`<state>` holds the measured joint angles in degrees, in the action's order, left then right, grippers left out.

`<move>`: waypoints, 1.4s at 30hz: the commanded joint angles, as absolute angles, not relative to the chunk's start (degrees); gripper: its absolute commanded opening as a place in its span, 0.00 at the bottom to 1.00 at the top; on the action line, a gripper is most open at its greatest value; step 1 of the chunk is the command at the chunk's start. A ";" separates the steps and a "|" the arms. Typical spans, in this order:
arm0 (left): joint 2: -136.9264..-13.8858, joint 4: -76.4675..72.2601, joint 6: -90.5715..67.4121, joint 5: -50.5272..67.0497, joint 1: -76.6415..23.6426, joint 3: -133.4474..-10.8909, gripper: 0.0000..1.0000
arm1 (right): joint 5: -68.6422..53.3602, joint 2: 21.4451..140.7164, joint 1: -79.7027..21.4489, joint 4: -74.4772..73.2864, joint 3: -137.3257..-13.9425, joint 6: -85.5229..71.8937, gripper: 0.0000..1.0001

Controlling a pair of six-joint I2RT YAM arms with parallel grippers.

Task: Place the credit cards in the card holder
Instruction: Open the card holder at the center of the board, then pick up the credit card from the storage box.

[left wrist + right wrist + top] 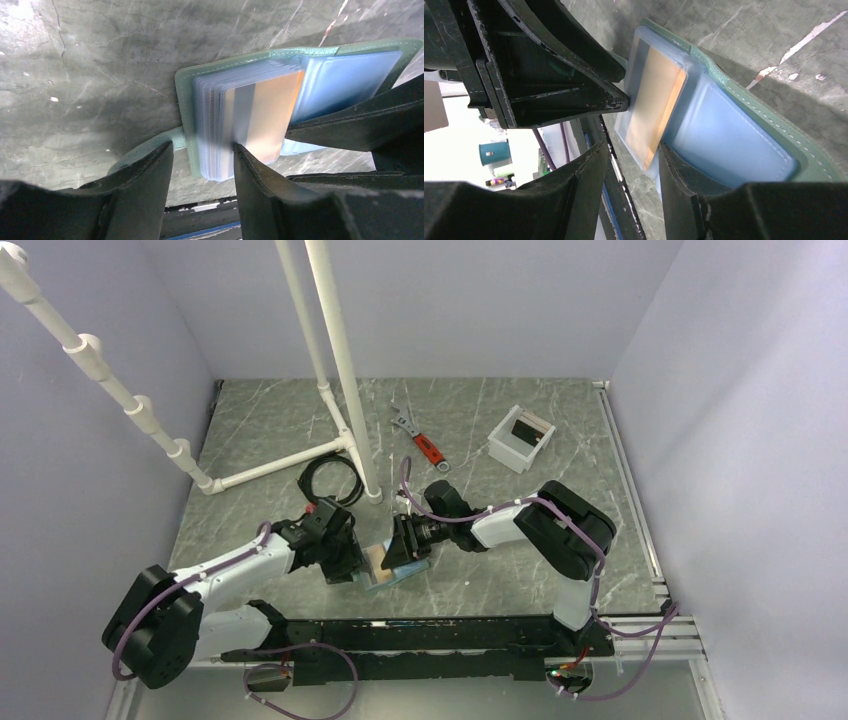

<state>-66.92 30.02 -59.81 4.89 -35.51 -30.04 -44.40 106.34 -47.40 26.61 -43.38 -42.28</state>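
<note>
Seating the tan card (270, 115) in the top sleeve of the open card holder (182, 100), flat on the table between both arms. Left gripper (202, 150) and right gripper (632, 147) gape, straddling sleeve edges. Blue card (724, 145) looks pocketed; next I'd nudge the tan card home.

grey-green card holder (182, 95) lies open, tan card (270, 115) among its clear sleeves.

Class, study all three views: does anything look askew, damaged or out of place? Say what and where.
Nothing looks damaged or spilled. The card holder, open at the near side, has its clear sleeves fanned up rather than flat, the tan card seemingly tucked in one. A red-handled wrench at the far side seems unrelated.
</note>
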 commanded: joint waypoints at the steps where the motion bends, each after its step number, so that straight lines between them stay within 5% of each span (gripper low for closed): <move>1: -67.25 31.46 -61.15 1.14 -35.72 -26.40 0.51 | -46.37 106.45 -47.99 31.55 -44.42 -43.42 0.45; 19: -65.56 32.27 -60.85 1.89 -35.68 -26.60 0.51 | -43.74 100.61 -48.55 25.58 -44.98 -40.45 0.45; 31: -57.10 36.72 -53.74 2.89 -35.68 -33.00 0.79 | -10.43 83.86 -32.13 -13.25 -56.71 -24.93 0.54; 34: -55.49 37.80 -50.91 4.16 -35.68 -35.54 0.92 | 7.00 84.93 -28.15 -19.74 -64.76 -17.76 0.60; 38: -54.81 41.00 -47.28 5.67 -35.68 -40.15 0.98 | 24.32 90.17 -23.84 -24.05 -75.07 -4.64 0.69; 42: -54.54 42.90 -44.47 7.63 -35.68 -44.21 0.99 | 21.17 96.00 -16.77 -23.70 -81.72 7.99 0.72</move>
